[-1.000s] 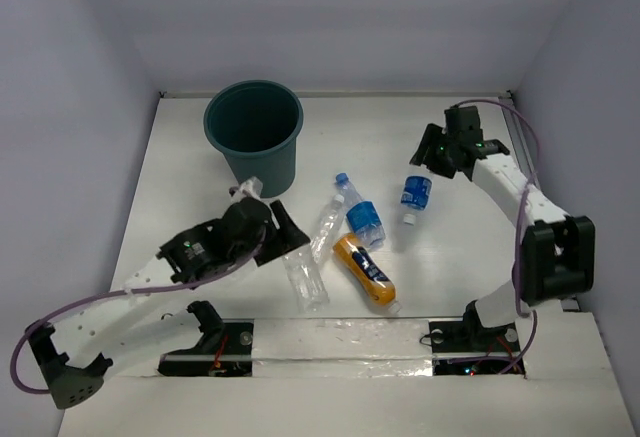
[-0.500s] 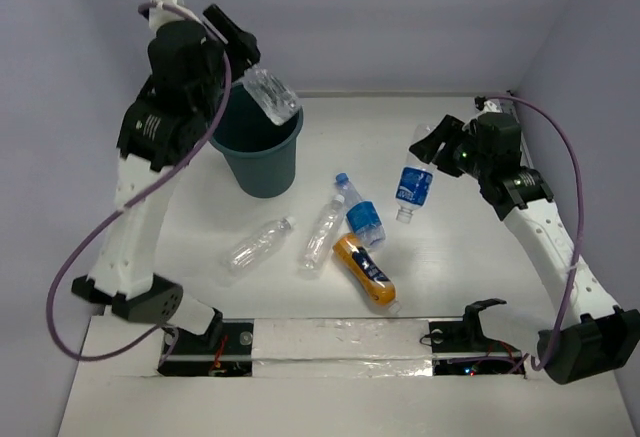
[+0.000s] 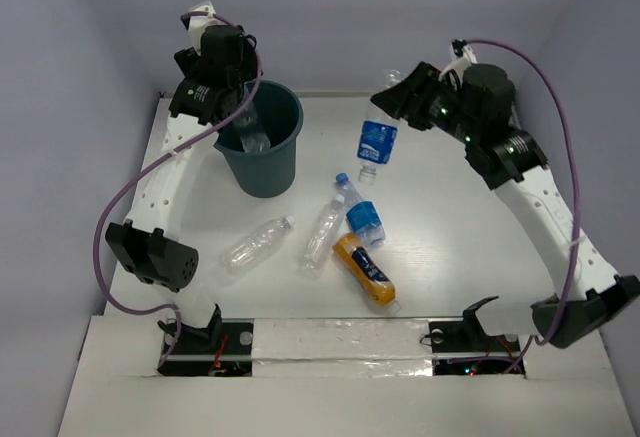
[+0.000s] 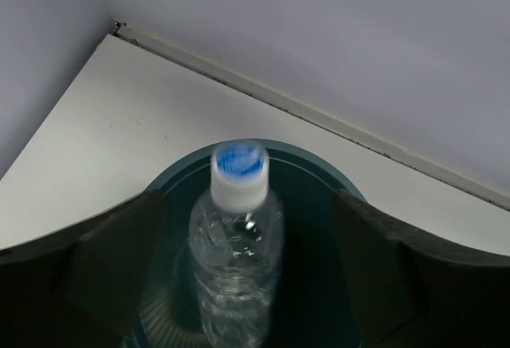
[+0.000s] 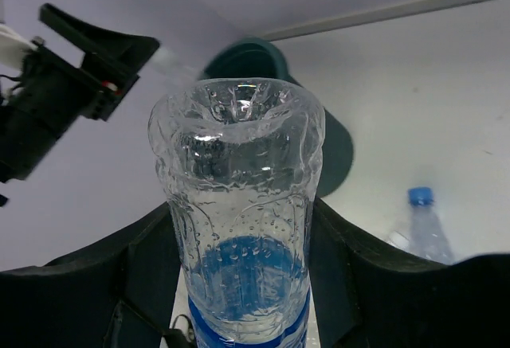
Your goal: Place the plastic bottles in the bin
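The left claw (image 3: pixel 236 102) is held above the bin (image 3: pixel 268 172), which is set at the far left of the desk (image 3: pixel 450 257). Its fingers (image 4: pixel 103 260) are spread apart, and a gap is seen on either side of the capped clear bottle (image 4: pixel 237 260) between them. That bottle is seen inside the bin's mouth, cap up toward the wrist camera and blurred. Whether it is resting on the bottom cannot be told.

The right claw (image 3: pixel 398 102) is clamped on the base end of the raised blue-labelled bottle (image 3: pixel 375 143), which is hung cap down above the desk, to the right of the bin and apart from it. In the right wrist view the bottle is gripped on both sides by the two dark fingers (image 5: pixel 135 284).

Four more bottles are seen lying on the desk, nearer the arm bases than the bin. The left-hand clear bottle (image 3: pixel 255 245) is set a little apart. The middle clear bottle (image 3: pixel 322 235), the lying blue-labelled bottle (image 3: pixel 360 212) and the orange bottle (image 3: pixel 365 269) are clustered close together.
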Available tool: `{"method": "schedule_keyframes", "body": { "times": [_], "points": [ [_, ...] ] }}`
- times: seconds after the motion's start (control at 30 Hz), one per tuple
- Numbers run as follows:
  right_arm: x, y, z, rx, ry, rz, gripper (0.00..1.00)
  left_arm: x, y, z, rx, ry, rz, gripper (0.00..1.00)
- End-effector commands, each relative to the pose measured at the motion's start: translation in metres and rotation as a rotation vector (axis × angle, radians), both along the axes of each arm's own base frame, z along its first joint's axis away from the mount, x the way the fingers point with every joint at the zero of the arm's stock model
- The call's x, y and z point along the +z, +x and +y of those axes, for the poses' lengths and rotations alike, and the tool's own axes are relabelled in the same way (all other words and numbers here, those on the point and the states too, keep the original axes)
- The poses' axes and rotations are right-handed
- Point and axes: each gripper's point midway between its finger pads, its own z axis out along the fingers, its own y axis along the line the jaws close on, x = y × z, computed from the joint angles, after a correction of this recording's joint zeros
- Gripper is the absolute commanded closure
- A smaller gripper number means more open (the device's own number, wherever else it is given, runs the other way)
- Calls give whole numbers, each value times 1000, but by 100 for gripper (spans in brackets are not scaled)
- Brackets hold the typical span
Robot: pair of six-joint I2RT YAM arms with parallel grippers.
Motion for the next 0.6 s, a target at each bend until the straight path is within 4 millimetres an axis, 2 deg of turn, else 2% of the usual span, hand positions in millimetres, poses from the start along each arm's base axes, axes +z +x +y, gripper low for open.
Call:
{"method": "schedule_keyframes", "body": {
  "times": [0.0,0.07,0.1,0.13,0.17,0.2,0.23,0.27,0.3,0.33,0.37,0.4,0.43,0.5,0.53,0.57],
  "points": [
    [52,15,40,62,95,-100,46,37,-5,9,17,4,-110,13],
    [63,27,57,74,123,-113,46,45,-15,6,-19,-13,-122,4],
    [67,31,66,85,134,-118,45,47,-21,6,-31,-22,-118,3],
    [73,42,83,94,148,-127,45,55,-34,4,-60,-40,-132,3],
    [75,49,92,94,152,-132,45,59,-42,3,-81,-55,-140,4],
    [76,55,99,94,158,-137,45,58,-50,0,-104,-72,-137,5],
    [78,62,108,95,171,-137,45,55,-68,-4,-155,-99,-131,7],
    [77,74,123,104,181,-138,44,50,-79,-7,-183,-118,-119,11],
    [77,82,128,98,189,-140,44,39,-89,-12,-209,-152,-91,14],
    [78,88,135,84,199,-144,44,18,-111,-20,-277,-188,-43,18],
    [78,102,146,72,203,-157,44,3,-124,-23,-300,-210,-10,29],
    [76,107,155,66,205,-158,44,-13,-136,-25,-317,-235,31,33],
    [72,117,156,40,203,-150,44,-41,-161,-30,-355,-285,84,35],
    [68,128,177,37,212,-158,44,-73,-189,-30,-358,-315,166,44],
    [66,134,180,32,212,-158,44,-92,-209,-27,-366,-333,198,45],
    [63,139,184,5,212,-165,44,-103,-219,-27,-364,-350,227,45]
  ]
}}
